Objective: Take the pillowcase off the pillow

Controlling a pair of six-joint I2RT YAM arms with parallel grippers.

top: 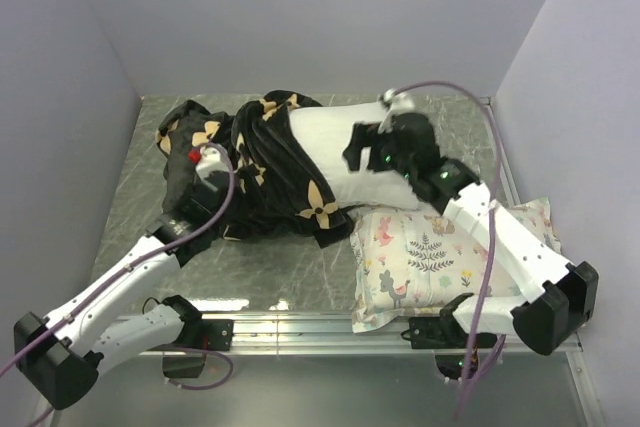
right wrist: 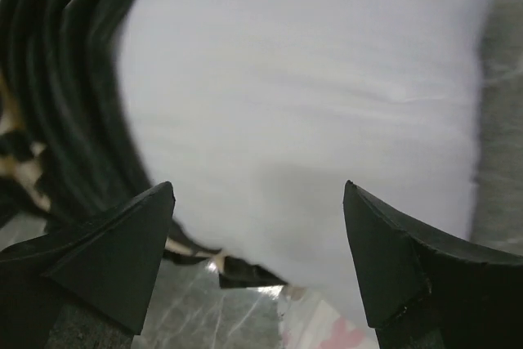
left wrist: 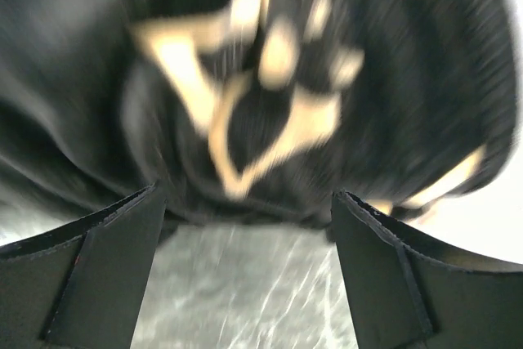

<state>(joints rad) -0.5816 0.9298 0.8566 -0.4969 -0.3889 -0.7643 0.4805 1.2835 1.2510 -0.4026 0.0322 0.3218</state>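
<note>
The black pillowcase (top: 265, 162) with tan flower and star motifs is bunched over the left half of the plain white pillow (top: 325, 152), whose right half lies bare. My left gripper (top: 215, 175) sits at the pillowcase's left edge; in its wrist view the jaws are open, with the blurred fabric (left wrist: 270, 96) just beyond the fingertips (left wrist: 147, 210) and bare table between them. My right gripper (top: 362, 150) hangs over the bare pillow (right wrist: 310, 104), open, its fingertips (right wrist: 159, 202) apart from the fabric folds (right wrist: 57, 120) at left.
A smaller white pillow with pastel floral print (top: 430, 257) lies at the front right, under my right arm, its corner also in the right wrist view (right wrist: 327, 333). Grey walls enclose the marbled table (top: 270, 272) on three sides. A metal rail runs along the near edge.
</note>
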